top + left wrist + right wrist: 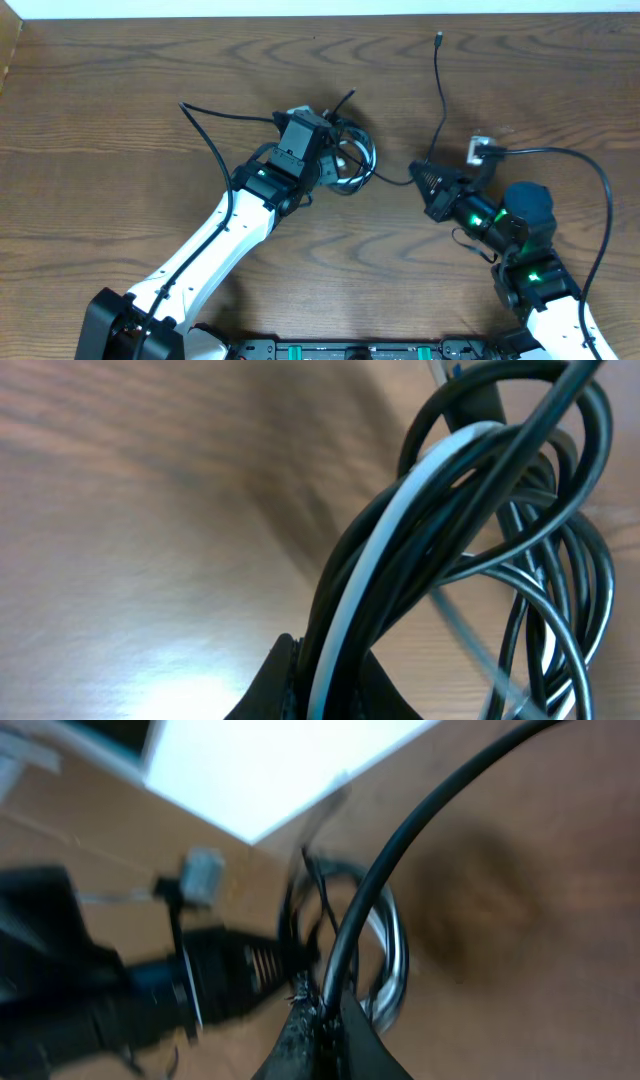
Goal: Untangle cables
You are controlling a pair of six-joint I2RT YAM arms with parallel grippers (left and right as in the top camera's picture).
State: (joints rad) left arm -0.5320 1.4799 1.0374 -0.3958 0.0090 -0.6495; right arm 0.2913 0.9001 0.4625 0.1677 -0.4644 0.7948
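Robot arms: two, the left arm (215, 240) and the right arm (525, 215).
Pairs of jaws: two, one per arm.
Counter (110, 170): one.
Cable bundle (352, 160): one.
White cable (400, 525): one.
Black cable (438, 95): at least one; the coils overlap too much for a firm count.
Plug ends (438, 38) on black strands: two in sight.
Grey connector (482, 150): one.

Tangled mid-table (120, 120) into a small bundle (350, 185): black cable (372, 160) loops around one white cable (385, 530); trailed one black strand rightward, then up to a small plug (438, 38).
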